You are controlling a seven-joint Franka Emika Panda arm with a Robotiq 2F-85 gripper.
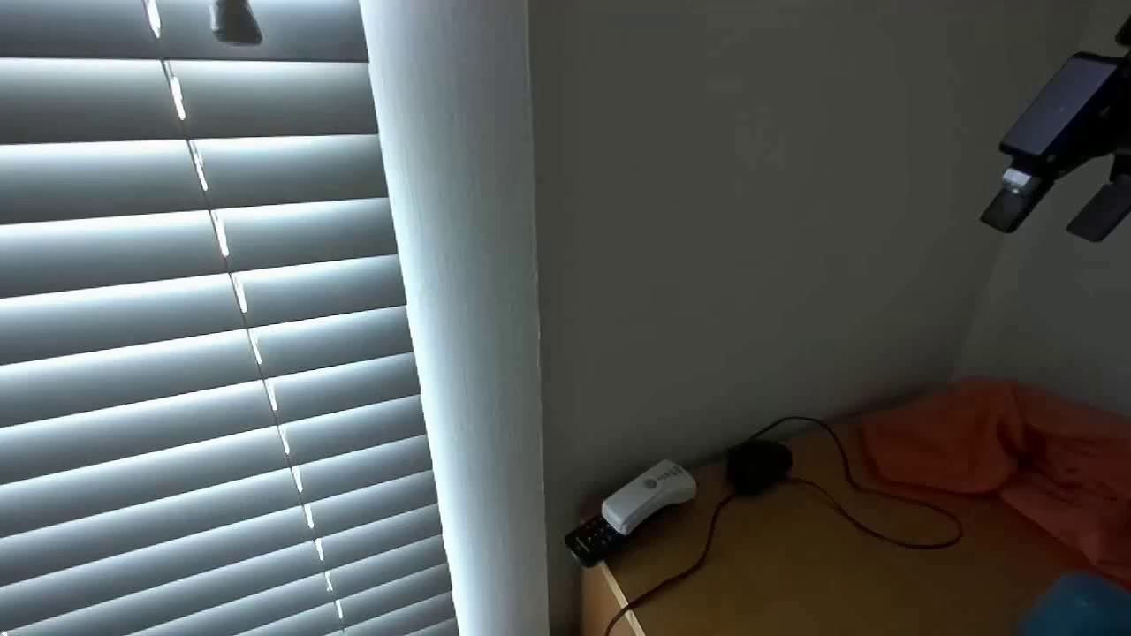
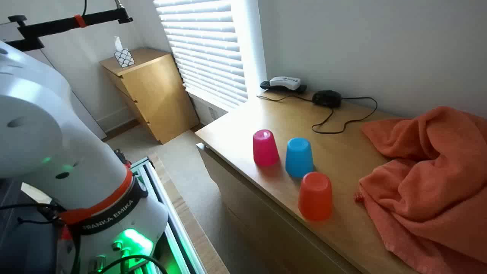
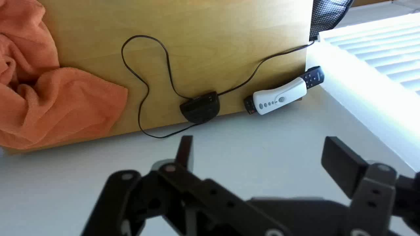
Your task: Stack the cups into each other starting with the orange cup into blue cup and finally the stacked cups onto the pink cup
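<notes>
1. The orange cup [image 2: 315,196] stands upside down on the wooden dresser [image 2: 236,127], lower than the jaws and well apart from them.
2. The blue cup [image 2: 299,158], near it, and the pink cup [image 2: 265,148], beside the blue, are likewise inverted below jaw height.
3. The gripper [image 3: 259,152] hangs in the air, jaws spread wide.
4. In the wrist view, the white remote [image 3: 279,98] lies beyond the jaws; the orange towel [image 3: 75,101], beyond and left.
</notes>
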